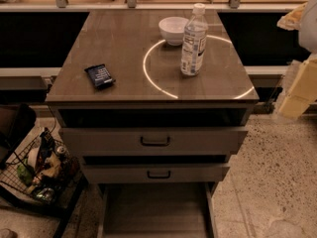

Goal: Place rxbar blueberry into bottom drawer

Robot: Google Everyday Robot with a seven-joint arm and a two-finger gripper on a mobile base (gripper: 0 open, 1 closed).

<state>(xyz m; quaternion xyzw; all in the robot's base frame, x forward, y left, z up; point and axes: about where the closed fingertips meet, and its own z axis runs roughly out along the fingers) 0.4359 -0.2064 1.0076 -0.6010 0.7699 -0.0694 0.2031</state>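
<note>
Speckled floor surrounds your bench (124, 43). Left on the floor, a wire basket (29, 182) of clutter. The rxbar blueberry (100, 76) lies on the bench's front left, lettering unreadable. Below, the bottom drawer (156, 209) stands pulled out. Then a white bowl (173, 29) and water bottle (193, 41), label illegible. Far right, seemingly your tool (297, 88), well apart from the bar; its state you cannot tell.

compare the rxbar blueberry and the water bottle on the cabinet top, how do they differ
The rxbar blueberry lies flat, while the water bottle stands upright. The bar is dark blue and opaque; the bottle is clear with a white cap. The bar is far smaller and sits near the left front, the bottle right of centre. Both rest on the cabinet top, unheld: the gripper is off at the right edge.
</note>
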